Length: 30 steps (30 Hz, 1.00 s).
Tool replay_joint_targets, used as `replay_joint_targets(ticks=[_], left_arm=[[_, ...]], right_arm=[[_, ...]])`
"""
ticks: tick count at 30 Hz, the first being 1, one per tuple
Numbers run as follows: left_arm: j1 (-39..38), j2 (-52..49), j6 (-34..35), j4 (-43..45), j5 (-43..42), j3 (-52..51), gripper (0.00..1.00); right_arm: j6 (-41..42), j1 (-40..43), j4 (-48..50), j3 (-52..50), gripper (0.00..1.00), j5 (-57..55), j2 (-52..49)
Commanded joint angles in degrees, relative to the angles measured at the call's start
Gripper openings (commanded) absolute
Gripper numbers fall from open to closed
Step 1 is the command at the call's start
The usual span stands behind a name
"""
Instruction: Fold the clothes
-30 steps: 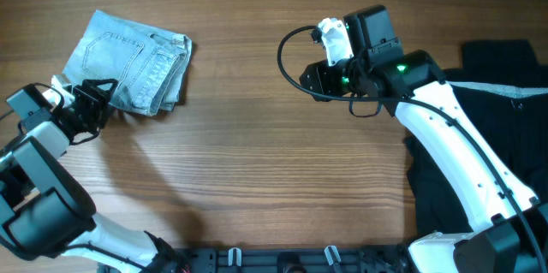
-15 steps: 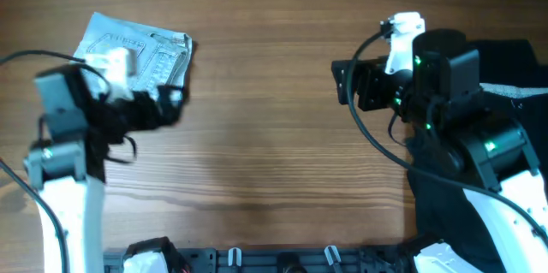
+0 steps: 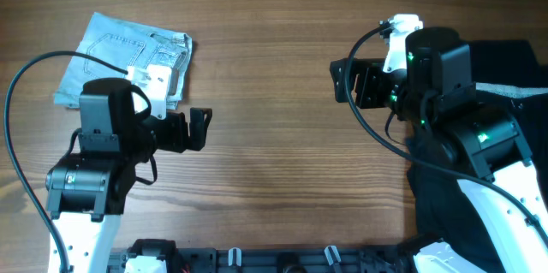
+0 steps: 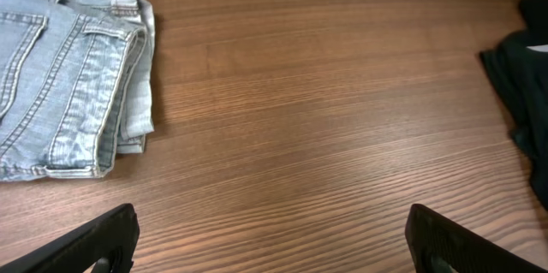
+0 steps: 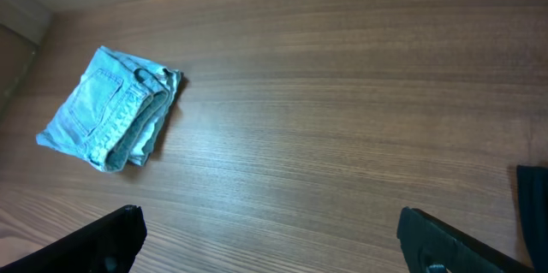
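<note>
The clothes (image 3: 128,59) are light blue denim shorts lying folded in a compact bundle at the table's far left, with a stitched back pocket facing up. They also show in the left wrist view as the denim bundle (image 4: 68,76) and, small and far off, in the right wrist view as the shorts (image 5: 111,110). My left gripper (image 3: 199,127) hangs open to the right of and below the shorts, apart from them; between its fingertips (image 4: 94,243) there is only bare wood. Over the table's right half my right gripper (image 3: 341,85) is open and empty, its fingertips (image 5: 454,239) spread wide.
Black garments (image 3: 501,59) lie heaped along the table's right side, partly under my right arm, and a dark edge of the black cloth (image 4: 527,68) shows in the left wrist view. The wooden table (image 3: 274,162) stretches between the two grippers.
Both grippers have opened wide. My left arm left the shorts' lower corner and swung right, and the shorts stay folded. My right arm drew back to the right.
</note>
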State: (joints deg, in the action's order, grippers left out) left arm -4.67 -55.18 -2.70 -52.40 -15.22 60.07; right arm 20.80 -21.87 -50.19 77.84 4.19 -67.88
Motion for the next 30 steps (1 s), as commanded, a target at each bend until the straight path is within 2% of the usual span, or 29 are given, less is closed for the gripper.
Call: replay_joint_targets(ticks=[1,7,13,20,23,27,30], left_arm=[[-0.26,-0.94,-0.04,0.24,0.74,0.11,1.00],[-0.26,-2.16,-0.04,0.24,0.74,0.11,1.00],[-0.26,-2.58,-0.04,0.24,0.74,0.11,1.00],[-0.26,-2.58,-0.04,0.24,0.74,0.11,1.00],[-0.26,-2.58,-0.04,0.24,0.74,0.11,1.00],[-0.26,-2.58,-0.04,0.26,0.74,0.11,1.00],[-0.26,-2.58,-0.04,0.24,0.74,0.11,1.00]], right_arm=[[2.32,0.17,-0.28,0.81,1.00,-1.16,-0.76],[3.52,0.17,-8.94,0.81,1.00,-1.20,-0.46],[-7.30,0.20,-11.63,0.81,1.00,-1.03,4.28],[-24.90,0.20,5.18,-0.70,1.00,-1.68,13.44],[-29.03,0.57,11.32,-4.66,1.00,-1.66,17.51],[-29.62,3.30,19.58,-15.50,1.00,-1.11,23.87],[-29.59,7.19,28.30,-28.33,1.00,1.79,29.92]])
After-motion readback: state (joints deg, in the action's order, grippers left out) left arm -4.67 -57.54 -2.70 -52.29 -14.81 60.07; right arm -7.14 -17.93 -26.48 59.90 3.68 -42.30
